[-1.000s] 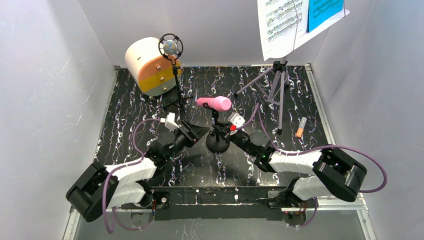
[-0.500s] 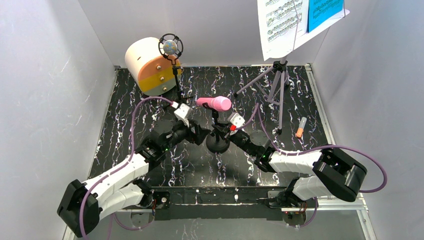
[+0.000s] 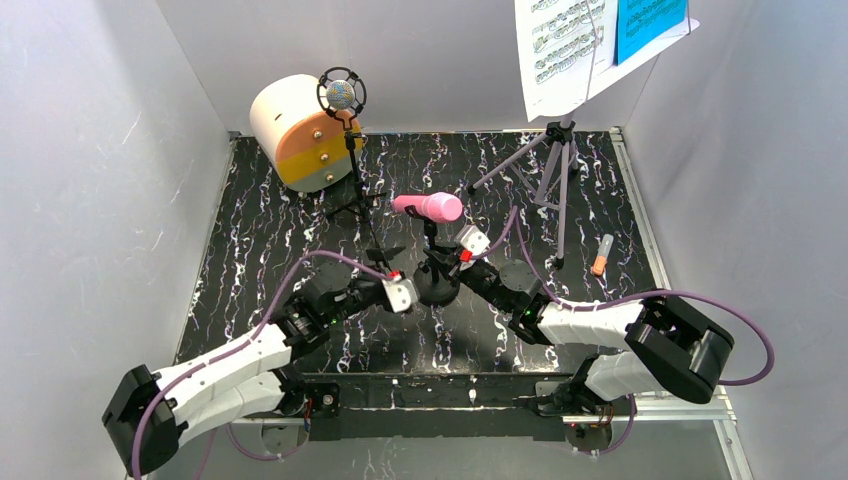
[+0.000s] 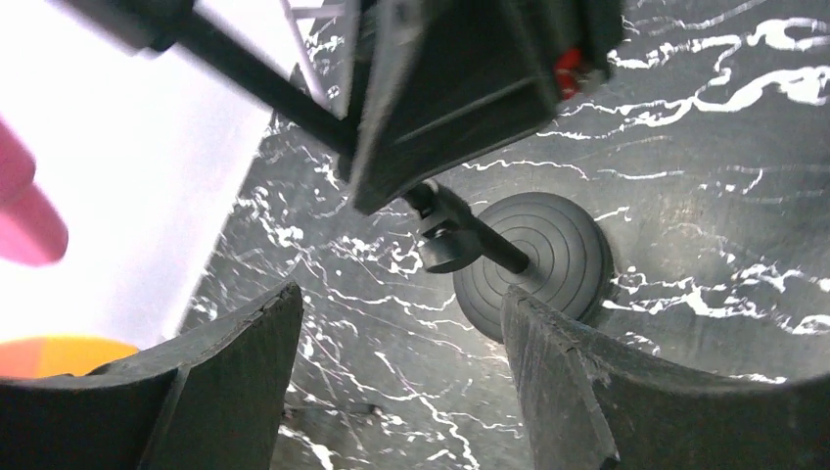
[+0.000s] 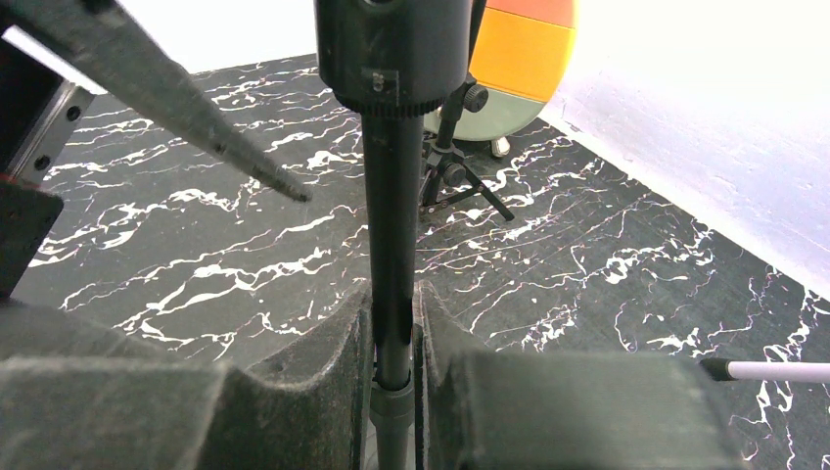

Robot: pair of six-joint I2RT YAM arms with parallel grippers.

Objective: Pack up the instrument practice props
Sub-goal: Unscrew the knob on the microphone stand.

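Two grippers are crowding the black mic stand (image 3: 436,285) mid-table, which is carrying the pink toy microphone (image 3: 430,207) on top. The right gripper (image 5: 391,328) is clamping the stand's upright pole (image 5: 390,196) between both fingers. The left gripper (image 4: 401,323) is hovering with jaws apart, just beside the stand's round base (image 4: 533,253).

Black tabletop (image 3: 250,240) with white marble veining, bordered by a metal rail (image 3: 638,215). Plain pale walls (image 3: 100,150) enclose the left, back and right sides under even light
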